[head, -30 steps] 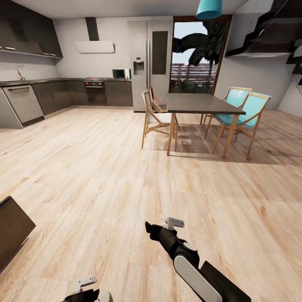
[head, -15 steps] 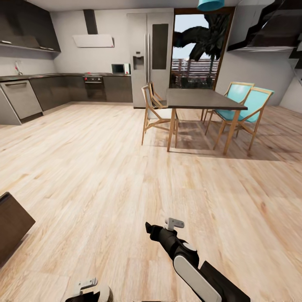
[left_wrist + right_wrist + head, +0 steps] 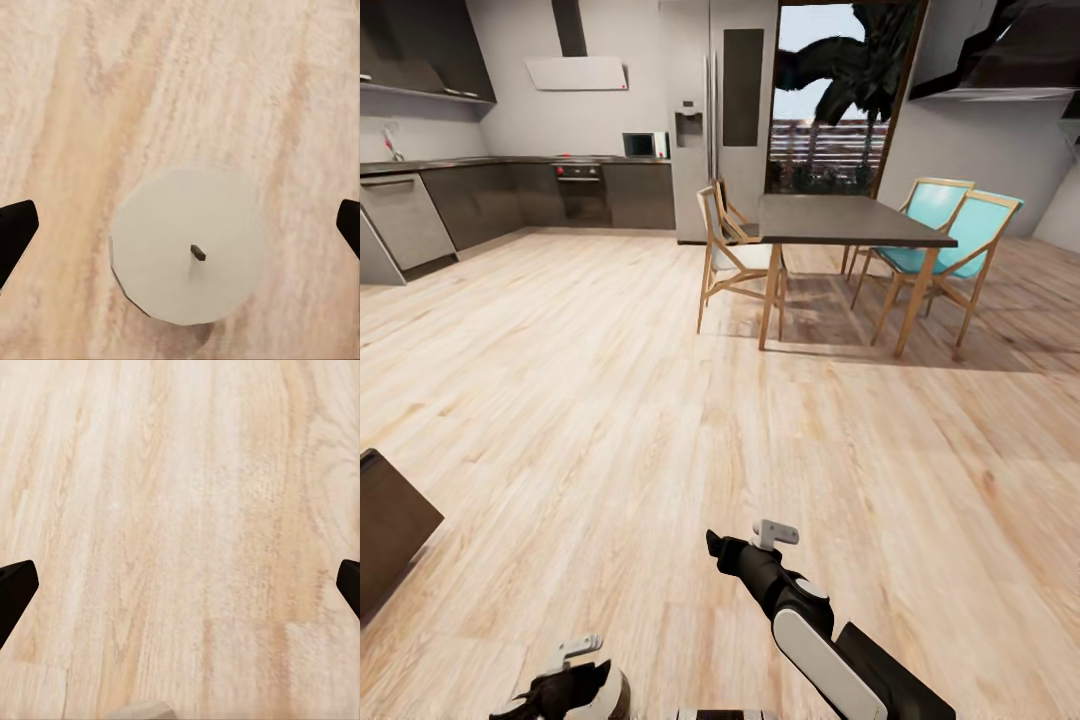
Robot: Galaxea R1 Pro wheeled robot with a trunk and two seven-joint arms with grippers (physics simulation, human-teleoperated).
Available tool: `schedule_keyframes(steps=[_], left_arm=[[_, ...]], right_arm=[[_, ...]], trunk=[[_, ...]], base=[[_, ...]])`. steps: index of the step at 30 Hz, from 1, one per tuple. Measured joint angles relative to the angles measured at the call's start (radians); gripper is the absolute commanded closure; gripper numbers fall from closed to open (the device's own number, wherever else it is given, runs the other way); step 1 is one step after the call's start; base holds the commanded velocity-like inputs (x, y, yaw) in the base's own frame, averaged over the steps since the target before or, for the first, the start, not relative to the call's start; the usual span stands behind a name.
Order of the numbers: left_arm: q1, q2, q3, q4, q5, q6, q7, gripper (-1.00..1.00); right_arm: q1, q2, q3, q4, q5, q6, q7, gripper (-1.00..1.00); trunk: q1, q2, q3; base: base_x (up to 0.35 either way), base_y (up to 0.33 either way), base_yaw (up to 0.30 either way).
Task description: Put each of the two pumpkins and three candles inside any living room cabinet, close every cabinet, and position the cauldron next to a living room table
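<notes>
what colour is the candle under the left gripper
Pale grey-white, with a small dark wick; the candle shows best in the left wrist view, standing on light wood floor.

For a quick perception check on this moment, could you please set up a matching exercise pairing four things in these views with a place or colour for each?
Things:
1. candle
2. dining table
3. chairs beyond the dining table
4. left gripper

Descriptions:
A. turquoise seats and backs on light wooden frames
B. dark flat top on light wooden legs
C. pale grey-white, standing upright on the wooden floor, short dark wick showing
D. black fingertips spread wide, one either side of the candle, touching nothing

Pairs: 1-C, 2-B, 3-A, 4-D
</notes>
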Motion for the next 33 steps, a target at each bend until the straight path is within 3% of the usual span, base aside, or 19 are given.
schedule_keyframes(steps=[5,9,14,18,23,29,33], left_arm=[[-0.005,0.010,0.001,-0.102,-0.005,0.014,0.005,-1.00],[-0.035,0.019,0.020,-0.148,-0.044,0.047,0.005,-1.00],[-0.045,0.026,0.045,-0.159,-0.054,0.058,0.006,-1.00],[-0.046,0.027,0.048,-0.174,-0.054,0.061,0.006,-1.00],[-0.046,0.022,0.050,-0.187,-0.054,0.128,0.018,-1.00],[-0.046,0.017,0.051,-0.187,-0.054,0.139,0.049,-1.00],[-0.046,0.015,0.050,-0.187,-0.054,0.140,0.053,-1.00]], right_arm=[[0.000,0.000,0.000,0.000,0.000,0.000,0.000,-1.00],[0.000,0.000,0.000,0.000,0.000,0.000,0.000,-1.00],[0.000,0.000,-0.002,0.000,-0.001,0.000,0.000,-1.00],[0.000,0.000,-0.004,0.000,-0.001,0.000,0.000,-1.00],[0.000,-0.005,-0.003,-0.018,0.002,0.000,0.003,-1.00],[0.000,-0.006,-0.001,-0.025,0.003,0.000,0.004,-1.00],[0.000,-0.014,0.001,-0.123,0.003,0.001,0.004,-1.00]], trunk=[[0.002,-0.001,-0.019],[0.003,-0.002,-0.027],[0.005,-0.003,-0.042],[0.007,-0.003,-0.058],[0.009,-0.005,-0.077],[0.011,-0.006,-0.093],[0.011,-0.006,-0.093]], base=[[0.000,0.000,0.000],[0.000,0.000,0.000],[0.000,0.000,0.000],[0.000,0.000,0.000],[0.000,0.000,0.000],[0.000,0.000,0.000],[0.000,0.000,0.000]])
